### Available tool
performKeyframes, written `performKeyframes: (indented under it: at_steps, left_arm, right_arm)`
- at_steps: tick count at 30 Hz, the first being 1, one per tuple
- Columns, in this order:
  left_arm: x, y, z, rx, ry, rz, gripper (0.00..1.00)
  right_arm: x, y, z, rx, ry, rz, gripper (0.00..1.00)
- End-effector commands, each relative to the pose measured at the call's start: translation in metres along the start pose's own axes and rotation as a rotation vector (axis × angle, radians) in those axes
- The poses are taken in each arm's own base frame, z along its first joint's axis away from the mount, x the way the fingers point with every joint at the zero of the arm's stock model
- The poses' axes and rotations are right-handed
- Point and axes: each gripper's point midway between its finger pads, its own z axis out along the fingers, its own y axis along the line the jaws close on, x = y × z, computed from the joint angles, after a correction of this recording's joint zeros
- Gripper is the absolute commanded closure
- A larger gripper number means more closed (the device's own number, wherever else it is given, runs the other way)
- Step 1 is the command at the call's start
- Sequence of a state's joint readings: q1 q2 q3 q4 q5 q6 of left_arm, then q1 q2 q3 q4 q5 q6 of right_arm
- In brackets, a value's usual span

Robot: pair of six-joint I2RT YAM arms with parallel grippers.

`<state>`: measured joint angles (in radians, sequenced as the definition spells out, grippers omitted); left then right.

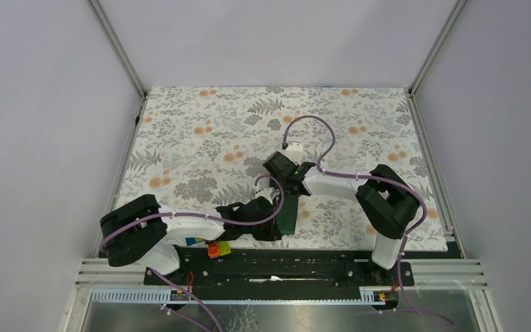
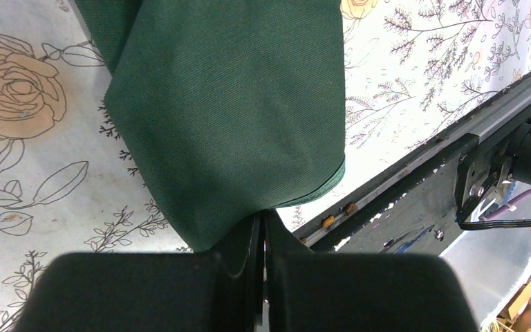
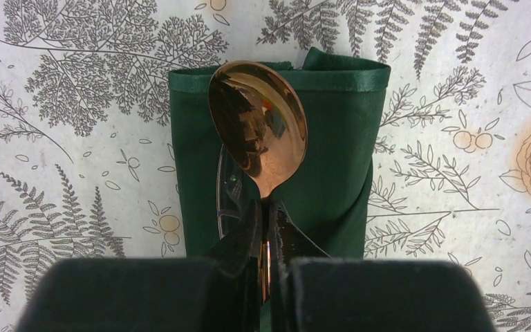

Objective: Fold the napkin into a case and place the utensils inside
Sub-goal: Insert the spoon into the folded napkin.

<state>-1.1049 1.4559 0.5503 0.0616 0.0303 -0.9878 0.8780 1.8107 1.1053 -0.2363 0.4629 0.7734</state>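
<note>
Fold looks done: case (image 3: 339, 173) sits at 6 o'clock on the table (image 1: 200, 124), left gripper (image 2: 261, 228) pinching its corner, right gripper (image 3: 268, 228) clamping the copper spoon (image 3: 259, 135), bowl at 12 over the hem (silver utensil (image 3: 225, 194) alongside, seating unclear), so insertion remains.

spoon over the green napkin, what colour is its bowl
Shiny copper; the spoon shows best in the right wrist view.

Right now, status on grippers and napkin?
Left gripper shut on napkin edge. Right gripper shut on copper spoon, bowl over folded napkin. Nothing in the way.
</note>
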Motion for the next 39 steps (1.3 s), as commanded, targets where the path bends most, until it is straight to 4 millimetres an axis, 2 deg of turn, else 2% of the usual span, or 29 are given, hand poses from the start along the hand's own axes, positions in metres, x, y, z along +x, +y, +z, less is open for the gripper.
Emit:
performKeyframes:
  at_steps: [1, 12, 15, 18, 21, 24, 30, 34, 39]
  left_arm:
    - [-0.003, 0.007, 0.004, -0.025, -0.012, -0.001, 0.99]
    - [-0.004, 0.008, 0.004, -0.032, -0.015, -0.006, 1.0]
    - [-0.005, 0.009, 0.004, -0.034, -0.015, -0.006, 1.0]
    - [-0.005, 0.009, 0.005, -0.032, -0.012, -0.007, 1.0]
    - [-0.004, 0.008, 0.006, -0.032, -0.009, -0.003, 1.0]
    - [-0.005, 0.009, 0.005, -0.033, -0.013, -0.005, 1.0]
    - [-0.006, 0.01, 0.005, -0.036, -0.014, -0.008, 1.0]
    - [-0.007, 0.011, 0.005, -0.038, -0.016, -0.009, 1.0]
    - [-0.01, 0.011, 0.003, -0.042, -0.026, -0.004, 1.0]
  right_arm:
    - [0.003, 0.001, -0.015, -0.009, 0.011, 0.037, 1.0]
    - [0.021, -0.006, -0.016, -0.007, 0.058, 0.054, 1.0]
    - [0.024, -0.005, -0.016, -0.01, 0.06, 0.043, 0.97]
    - [0.016, -0.001, -0.016, -0.018, 0.037, 0.01, 0.94]
    - [-0.001, 0.002, -0.023, -0.005, -0.005, -0.005, 0.94]
    - [-0.006, 0.0, -0.028, -0.004, -0.02, 0.005, 0.94]
    - [0.013, -0.001, -0.027, -0.02, 0.047, 0.047, 0.94]
    - [0.027, 0.003, -0.025, -0.042, 0.099, 0.092, 0.91]
    - [0.033, -0.001, -0.023, -0.031, 0.108, 0.088, 0.79]
